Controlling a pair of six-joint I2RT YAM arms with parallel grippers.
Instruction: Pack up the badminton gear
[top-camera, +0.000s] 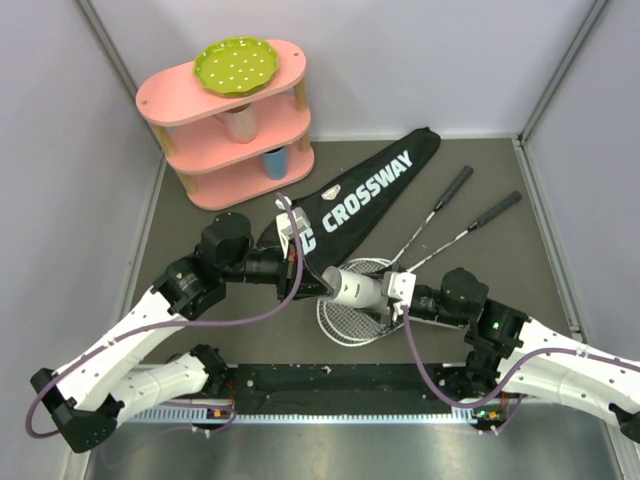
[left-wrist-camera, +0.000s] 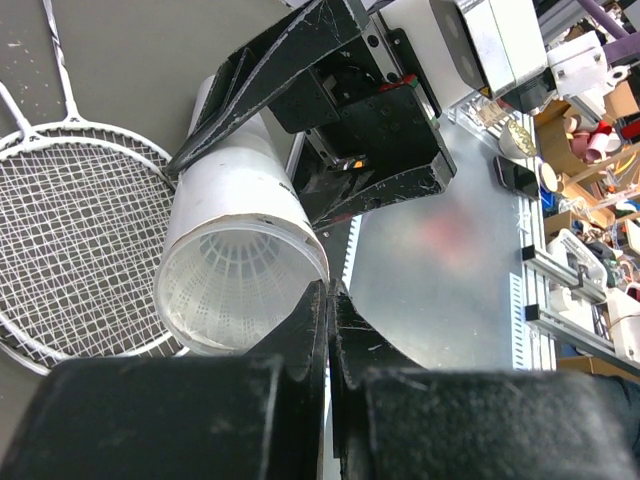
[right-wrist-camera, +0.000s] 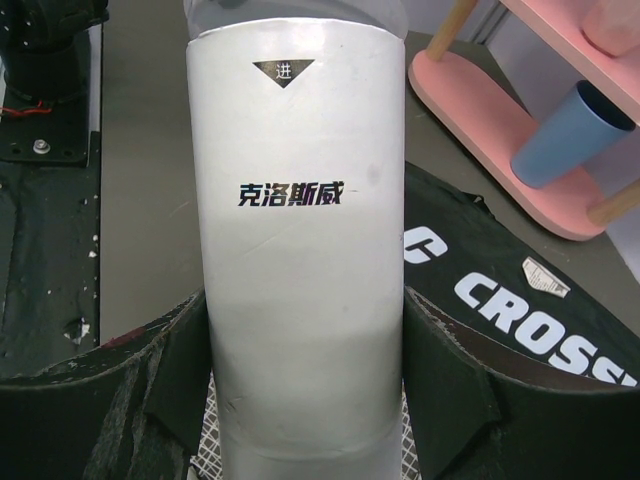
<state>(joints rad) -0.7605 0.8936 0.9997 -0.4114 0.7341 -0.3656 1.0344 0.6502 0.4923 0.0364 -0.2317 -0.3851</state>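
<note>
The right gripper (top-camera: 372, 290), clamped on the white tube (top-camera: 345, 286) over the rackets (top-camera: 350, 322) near the tabletop's near edge, should hold its open mouth steady, facing the left gripper (left-wrist-camera: 327, 300), which is pressed together.

Pale grey-lavender walls (top-camera: 60, 150) close in a dark grey desk (top-camera: 500, 160) on three sides. In the far left corner stands a pink three-tier shelf (top-camera: 175, 100) — a green dotted plate (top-camera: 236, 64) on top, a blue cup (top-camera: 274, 162) on the bottom tier. Light is even, shadows soft.
</note>
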